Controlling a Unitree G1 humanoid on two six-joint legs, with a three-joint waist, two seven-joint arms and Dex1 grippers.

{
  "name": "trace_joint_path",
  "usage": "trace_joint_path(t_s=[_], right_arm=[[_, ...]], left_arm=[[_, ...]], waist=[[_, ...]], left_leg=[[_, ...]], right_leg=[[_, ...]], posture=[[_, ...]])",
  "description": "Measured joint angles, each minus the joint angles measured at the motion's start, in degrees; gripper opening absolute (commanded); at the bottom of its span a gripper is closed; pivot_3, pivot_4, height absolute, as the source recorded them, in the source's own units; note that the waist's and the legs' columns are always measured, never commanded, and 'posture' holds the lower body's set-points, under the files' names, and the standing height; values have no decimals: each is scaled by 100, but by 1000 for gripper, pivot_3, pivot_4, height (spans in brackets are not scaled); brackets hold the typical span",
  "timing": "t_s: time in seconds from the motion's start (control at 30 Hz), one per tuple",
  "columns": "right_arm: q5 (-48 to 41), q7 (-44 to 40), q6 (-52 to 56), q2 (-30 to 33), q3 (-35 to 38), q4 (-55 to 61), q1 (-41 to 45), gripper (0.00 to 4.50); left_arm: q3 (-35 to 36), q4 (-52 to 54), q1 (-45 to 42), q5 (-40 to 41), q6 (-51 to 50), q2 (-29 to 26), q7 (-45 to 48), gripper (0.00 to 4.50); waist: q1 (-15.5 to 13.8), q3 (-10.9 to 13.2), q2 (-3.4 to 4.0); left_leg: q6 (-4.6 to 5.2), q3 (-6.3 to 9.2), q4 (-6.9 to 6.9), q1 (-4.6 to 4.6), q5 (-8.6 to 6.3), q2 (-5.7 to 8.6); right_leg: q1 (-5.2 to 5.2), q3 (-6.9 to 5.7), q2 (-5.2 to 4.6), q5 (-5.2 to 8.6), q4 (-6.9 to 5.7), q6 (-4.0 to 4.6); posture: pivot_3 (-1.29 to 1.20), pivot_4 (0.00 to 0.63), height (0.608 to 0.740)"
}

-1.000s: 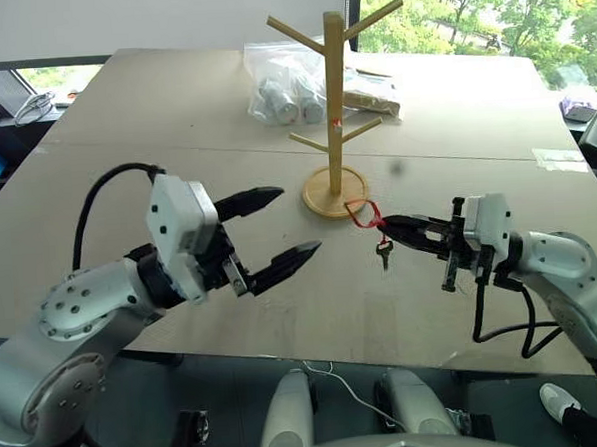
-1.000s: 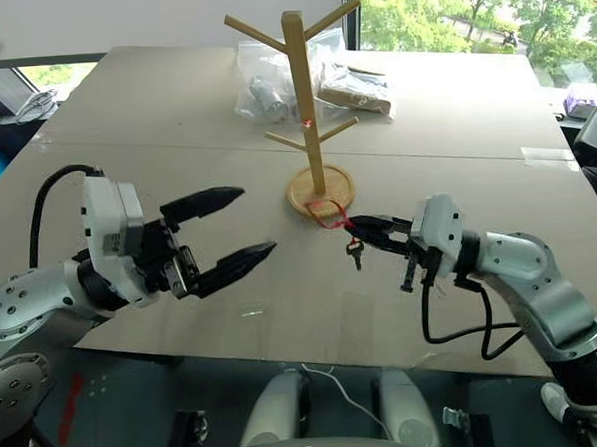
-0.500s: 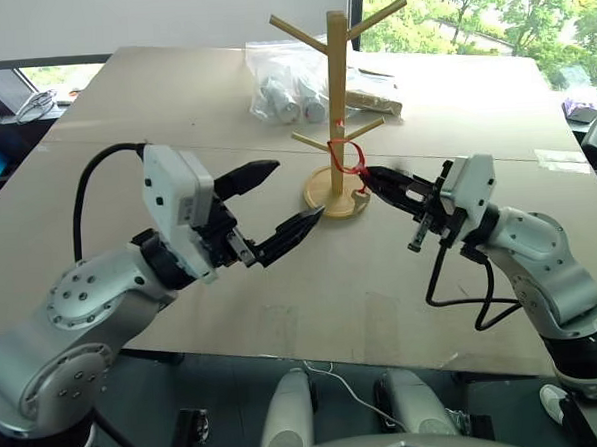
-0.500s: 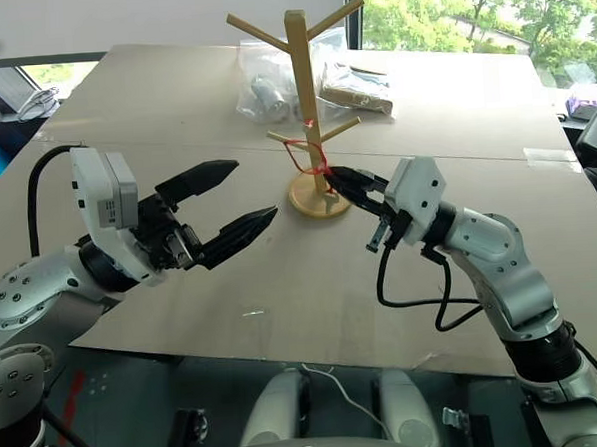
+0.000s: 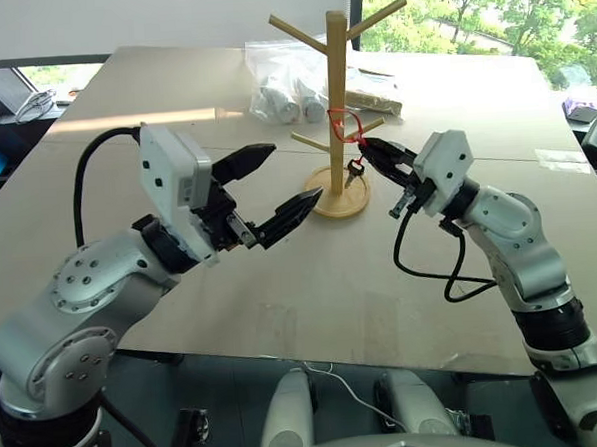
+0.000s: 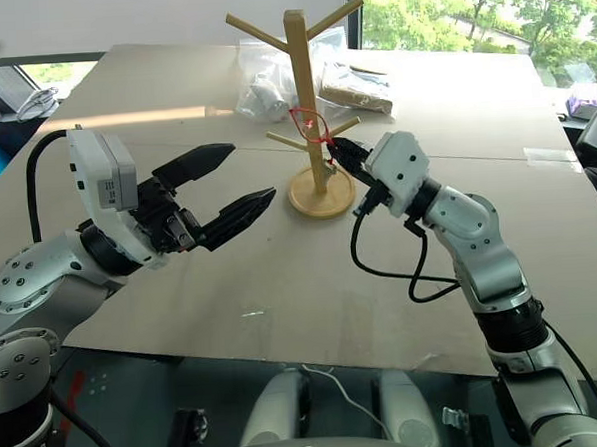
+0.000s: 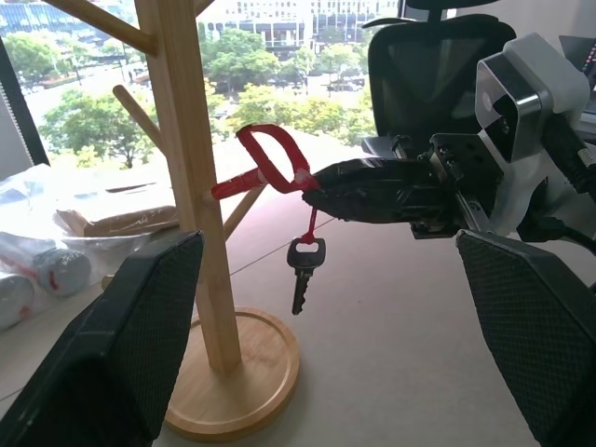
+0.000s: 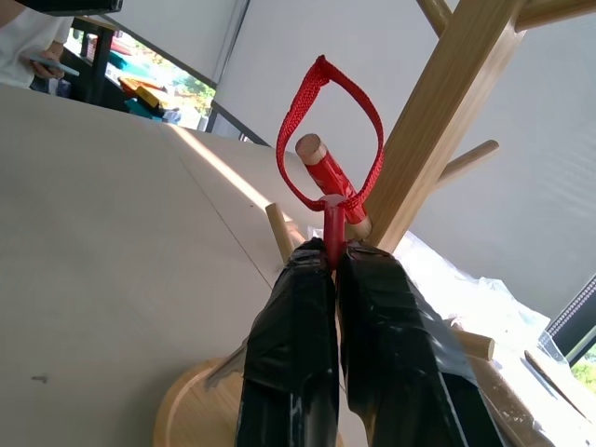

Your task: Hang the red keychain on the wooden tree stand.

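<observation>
The wooden tree stand (image 5: 336, 91) stands upright on its round base (image 5: 330, 206) mid-table. My right gripper (image 5: 367, 149) is shut on the red keychain (image 5: 346, 127), pinching the cord just below the loop. The small key (image 7: 303, 270) hangs under the fingers. The gripper holds the loop (image 8: 331, 140) up by the stand's red-marked front peg (image 8: 321, 166). In the right wrist view the peg's tip shows through the loop, but I cannot tell if the loop is around it. My left gripper (image 5: 294, 174) is open and empty, just left of the stand's base and pointing at it.
Clear plastic bags (image 5: 286, 84) holding white rolls and a brown item lie behind the stand. A strip of tape (image 5: 560, 157) sits near the table's right edge. A black office chair (image 7: 438, 65) stands beyond the table.
My right gripper carried the keychain up and away from me, from beside the stand's base to the red-marked front peg. The left gripper rose slightly and stayed open.
</observation>
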State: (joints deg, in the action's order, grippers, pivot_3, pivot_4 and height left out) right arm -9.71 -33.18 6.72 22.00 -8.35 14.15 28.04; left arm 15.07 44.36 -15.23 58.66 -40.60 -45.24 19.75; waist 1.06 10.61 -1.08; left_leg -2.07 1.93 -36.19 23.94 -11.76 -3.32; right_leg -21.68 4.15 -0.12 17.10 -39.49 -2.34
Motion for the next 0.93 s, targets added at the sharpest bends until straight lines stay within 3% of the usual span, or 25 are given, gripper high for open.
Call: trace_joint_path(t_s=[0.27, 0.47, 0.5, 0.6, 0.73, 0.93], right_arm=[[153, -77, 185, 11, -49, -164, 45, 13], [140, -322, 357, 62, -76, -170, 44, 2665], [138, -344, 372, 78, -75, -170, 44, 2896], [-47, -722, 540, 447, -31, -168, 13, 4433], [-734, -1407, 1114, 1122, 432, -162, 46, 4475], [-2434, -2069, 3231, 2094, 1035, 412, 534, 4475]], left_arm=[[1, 0, 25, -68, 1, 36, 0, 4500], [3, -25, 32, -236, 9, 40, 21, 4500], [3, -38, 32, -246, 10, 40, 25, 4500], [20, -290, 10, -303, -43, -90, 121, 4500], [76, -919, -45, -302, -333, -718, 641, 4500], [192, -1877, -356, -238, -578, -1476, 1922, 4500]], waist=[[3, 0, 0], [1, 0, 0], [1, 0, 0], [-2, 0, 0], [-4, 2, 0], [41, 6, 2]], left_leg=[[0, 0, 0, 0, 0, 0], [0, 0, 0, 0, 0, 0], [0, 0, 0, 0, 0, 0], [0, -1, 0, 0, 0, 0], [1, -1, 0, 1, -1, 1], [1, -2, 13, 1, -1, 0]], right_leg=[[0, 0, 0, 0, 0, 0], [0, 0, 0, 0, 0, 0], [0, 0, 0, 0, 0, 0], [0, 0, 0, 0, 0, 0], [-1, -1, -1, 1, 1, 0], [-10, -1, 0, 3, 0, 3]], posture=[[0, 150, 740], [0, 150, 740], [0, 150, 740], [0, 150, 740], [0, 150, 740], [0, 150, 740]])
